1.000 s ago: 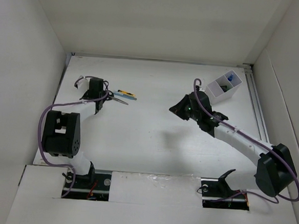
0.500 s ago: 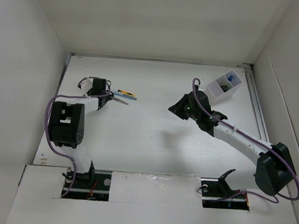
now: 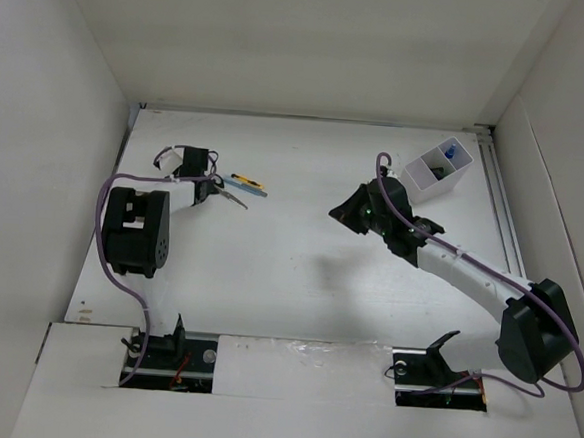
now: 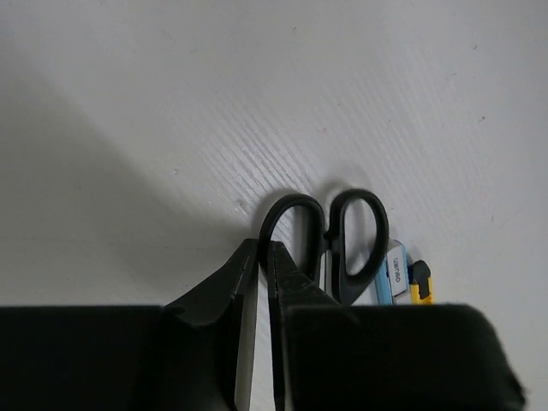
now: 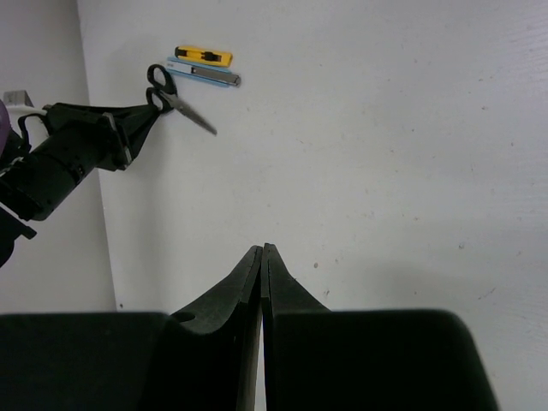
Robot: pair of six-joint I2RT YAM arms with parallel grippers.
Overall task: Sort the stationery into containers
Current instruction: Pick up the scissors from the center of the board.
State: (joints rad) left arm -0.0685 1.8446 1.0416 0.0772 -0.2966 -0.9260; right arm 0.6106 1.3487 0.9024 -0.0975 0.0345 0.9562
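The left gripper [image 4: 264,248] is drawn in to a thin slit, and the rim of the left handle loop of the black-handled scissors [image 4: 347,287] is pinched between its fingertips. The scissors are laid flat on the white table [image 3: 298,270], blades pointed away from the gripper, with a yellow utility knife [image 5: 203,56] and a pale blue item [image 5: 205,74] just beyond. The right gripper [image 5: 261,250] is closed completely on nothing, well apart from them, near the white divided box [image 3: 425,180].
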